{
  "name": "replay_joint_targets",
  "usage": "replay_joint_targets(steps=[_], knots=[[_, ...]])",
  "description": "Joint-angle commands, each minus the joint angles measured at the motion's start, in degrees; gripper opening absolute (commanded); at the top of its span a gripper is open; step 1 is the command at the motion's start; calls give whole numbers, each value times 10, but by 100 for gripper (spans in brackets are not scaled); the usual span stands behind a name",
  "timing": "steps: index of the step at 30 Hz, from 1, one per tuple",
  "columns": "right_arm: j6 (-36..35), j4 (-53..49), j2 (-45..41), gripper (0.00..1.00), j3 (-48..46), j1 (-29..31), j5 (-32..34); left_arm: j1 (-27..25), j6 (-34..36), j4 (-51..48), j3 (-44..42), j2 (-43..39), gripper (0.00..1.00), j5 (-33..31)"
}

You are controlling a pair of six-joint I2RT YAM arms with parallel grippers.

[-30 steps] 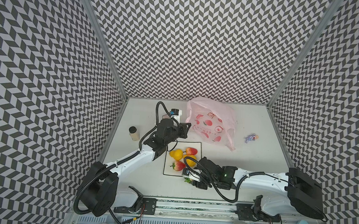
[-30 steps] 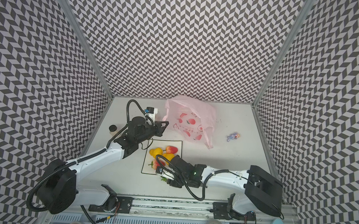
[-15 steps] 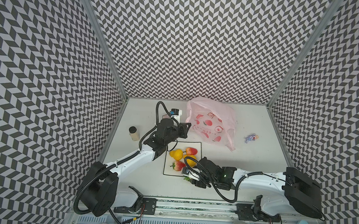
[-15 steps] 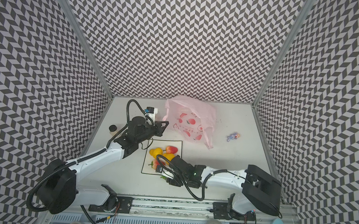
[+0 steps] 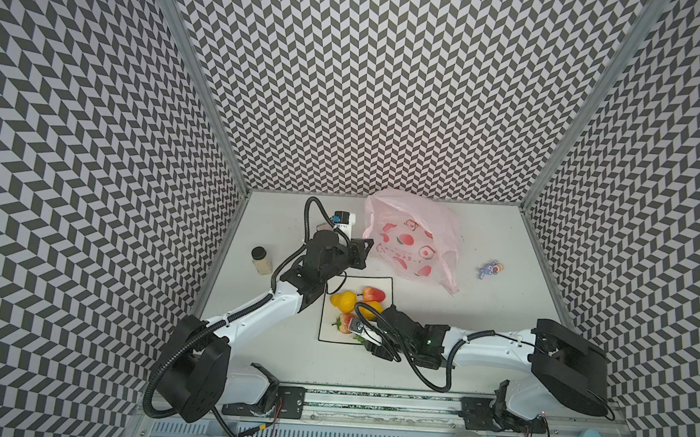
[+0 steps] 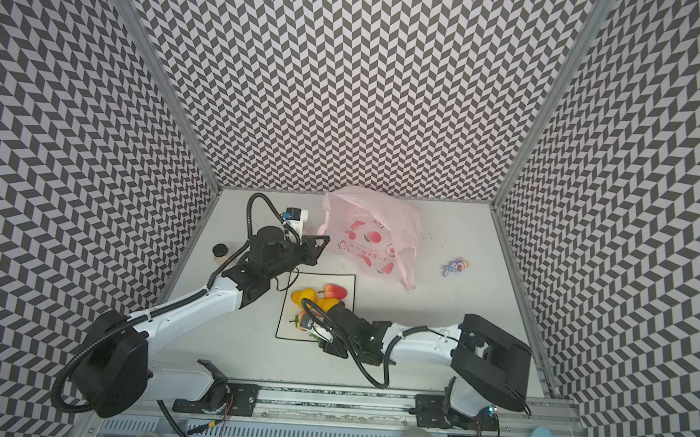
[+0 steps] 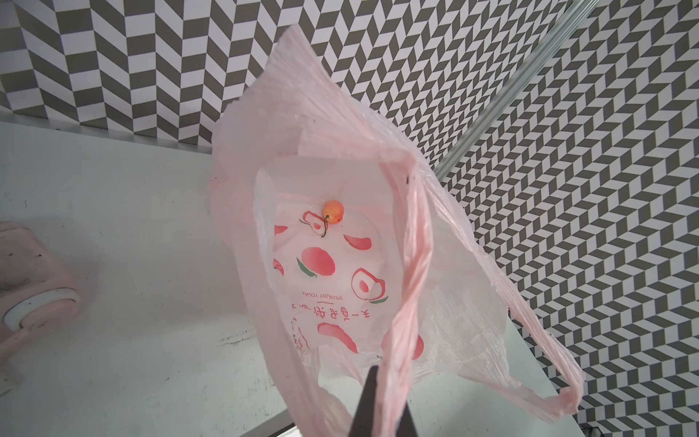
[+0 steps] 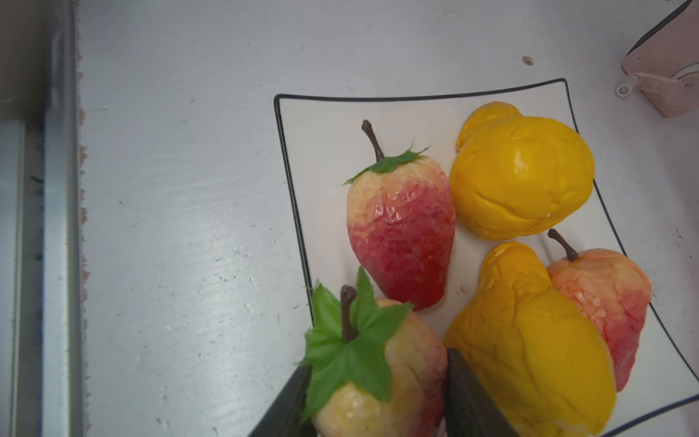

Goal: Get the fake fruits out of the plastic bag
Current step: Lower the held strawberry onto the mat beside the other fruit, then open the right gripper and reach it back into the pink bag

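**One fruit in the bag, five at the plate**

At the upper middle of both top views, the left gripper (image 7: 382,401) has its jaws shut on a twisted handle of the bag (image 7: 454,287) and holds the mouth up and open. Inside, a small round fruit (image 7: 333,212) lies on the printed side that rests on the tabletop (image 7: 132,227).

Low in the middle of the top views, the right gripper (image 8: 374,378) has its jaws partway apart, close against both sides of a leafy strawberry (image 8: 401,389) at the lower edge of the plate (image 8: 321,125).

On the plate lie a left pear (image 5: 344,301), a right pear (image 5: 372,309), an upper strawberry (image 5: 373,292) touching the right pear, and a lower strawberry (image 5: 345,323) just beside the gripper.
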Motion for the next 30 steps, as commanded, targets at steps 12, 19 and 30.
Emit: replay_joint_targets(steps=[12, 19, 30], knots=[[-12, 12, -122, 76, -31, 3, -50, -5, 1, -1, 22, 0, 0, -2], [17, 3, -258, 72, -27, -1, 3, -6, 0, 1, 20, -1, 0, -1], [-4, 1, -281, 48, 32, -214, 3, -9, -4, 9, 7, -10, 0, 4]])
